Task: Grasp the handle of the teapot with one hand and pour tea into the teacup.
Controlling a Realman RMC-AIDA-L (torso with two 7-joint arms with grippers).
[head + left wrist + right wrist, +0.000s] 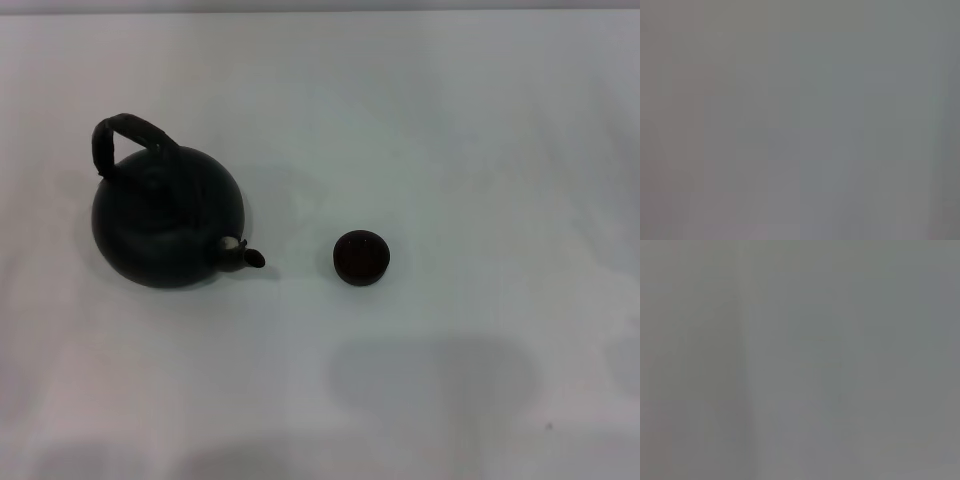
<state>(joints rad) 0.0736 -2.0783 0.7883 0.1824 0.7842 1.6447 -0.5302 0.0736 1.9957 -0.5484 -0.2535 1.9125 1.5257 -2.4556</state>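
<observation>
The pot point(165, 225) sits upright on the white table point(480, 130), and everything else is placed from it. Its round black body rests flat on the surface. The handle point(135, 135) arches over the top of the pot on the side away from the robot, with a thicker, rough middle stretch; nothing touches it. The short spout point(245, 256) juts from the pot's lower right flank, with a small pale spot at its base, and points toward the cup point(360, 257).

The cup stands to the right of the pot, past the spout tip, near but clearly apart from it, with bare table between. It is a small, dark, round piece, upright, much smaller than the pot.

Neither gripper appears in the head view, and both wrist views show only a plain grey field with no fingers in it, so whether either tool is released or clenched cannot be told. Nothing holds the pot or the cup.
</observation>
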